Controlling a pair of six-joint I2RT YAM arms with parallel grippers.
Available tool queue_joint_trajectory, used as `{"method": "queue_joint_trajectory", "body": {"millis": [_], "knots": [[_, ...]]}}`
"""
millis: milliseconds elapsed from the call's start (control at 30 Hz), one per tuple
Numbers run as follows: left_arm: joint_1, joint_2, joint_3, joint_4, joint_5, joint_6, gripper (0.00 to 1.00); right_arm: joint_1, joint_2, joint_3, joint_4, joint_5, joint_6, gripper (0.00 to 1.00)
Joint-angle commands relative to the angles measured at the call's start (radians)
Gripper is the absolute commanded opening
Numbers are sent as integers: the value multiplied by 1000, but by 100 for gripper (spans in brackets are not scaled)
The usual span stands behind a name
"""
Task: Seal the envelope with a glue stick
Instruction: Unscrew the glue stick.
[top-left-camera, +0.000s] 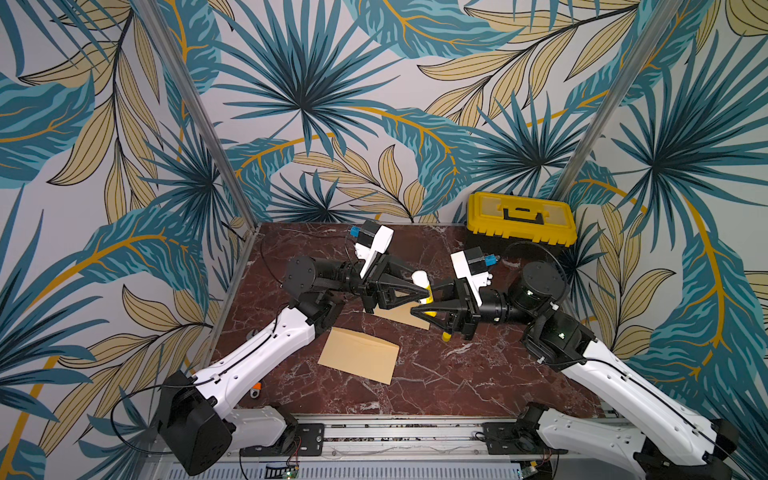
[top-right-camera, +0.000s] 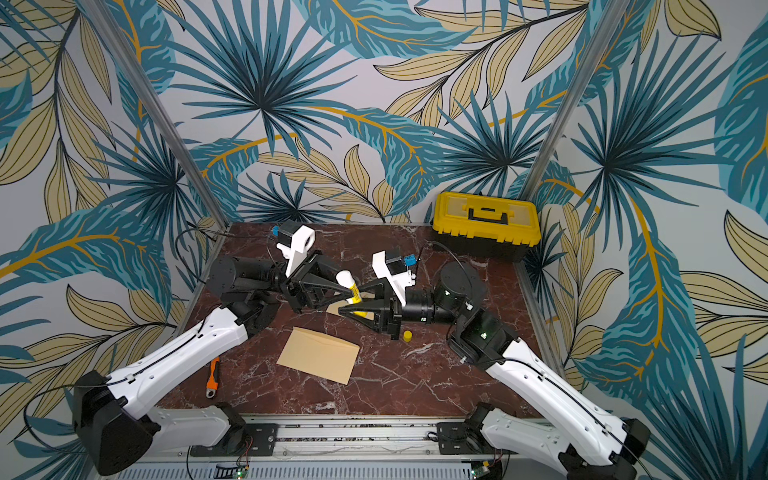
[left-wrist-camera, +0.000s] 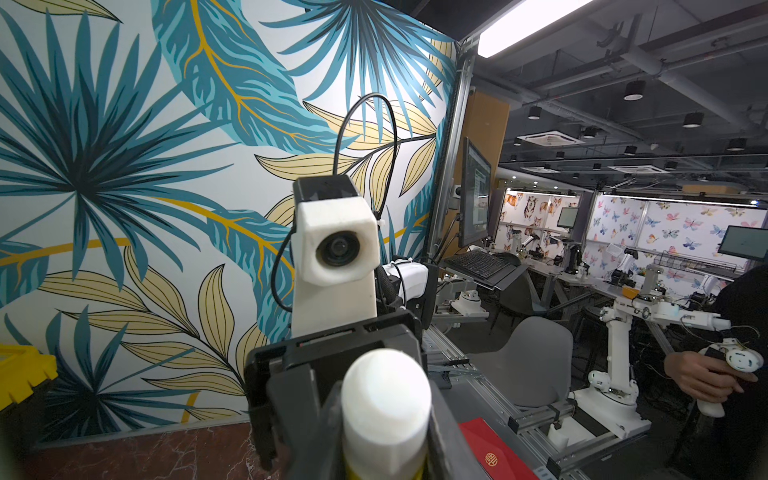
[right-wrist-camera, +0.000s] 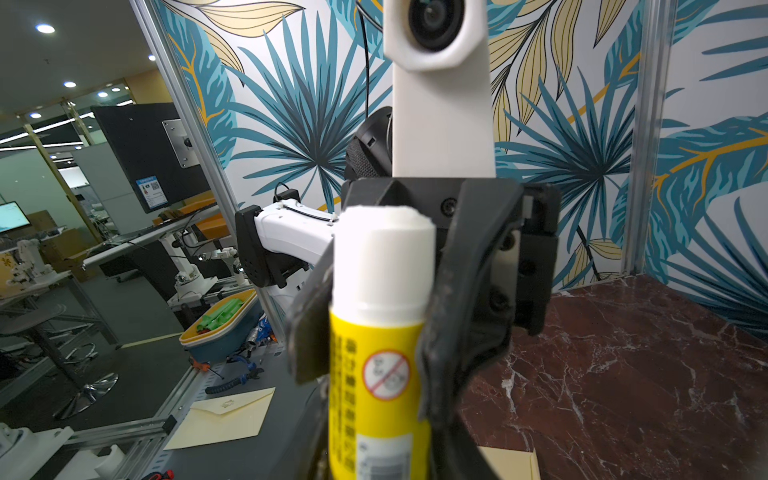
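The uncapped glue stick (top-left-camera: 420, 277) (top-right-camera: 345, 277) stands tilted above the table's middle, white tip up. My left gripper (top-left-camera: 427, 297) (top-right-camera: 354, 296) is shut on it; in the left wrist view its fingers press both sides of the white end (left-wrist-camera: 384, 399). My right gripper (top-left-camera: 422, 306) (top-right-camera: 351, 304) faces it, fingers slightly apart around the yellow labelled body (right-wrist-camera: 380, 374). The yellow cap (top-left-camera: 445, 336) (top-right-camera: 408, 336) lies on the table beside the right gripper. A tan envelope (top-left-camera: 359, 353) (top-right-camera: 320, 353) lies flat in front. A second tan one (top-left-camera: 405, 318) (right-wrist-camera: 513, 463) lies under the grippers.
A yellow-lidded black toolbox (top-left-camera: 521, 218) (top-right-camera: 486, 218) stands at the back right corner. An orange-handled tool (top-right-camera: 213, 376) (top-left-camera: 256, 387) lies at the front left beside the left arm. The table (top-left-camera: 478, 374) is dark red marble with walls on three sides.
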Motion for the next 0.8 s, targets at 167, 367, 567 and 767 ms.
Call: {"method": "queue_joint_trajectory", "body": {"millis": [167, 367, 567, 767], "knots": [[0, -40, 42, -19, 4, 24, 14, 1, -68, -38, -39, -15, 57, 46], [-1, -44, 48, -13, -5, 21, 14, 1, -69, -45, -71, -46, 83, 45], [1, -53, 46, -23, -4, 24, 14, 3, -72, -54, -66, -44, 91, 35], [-1, -56, 44, -26, -6, 27, 13, 5, -66, -47, -54, -45, 88, 18]]}}
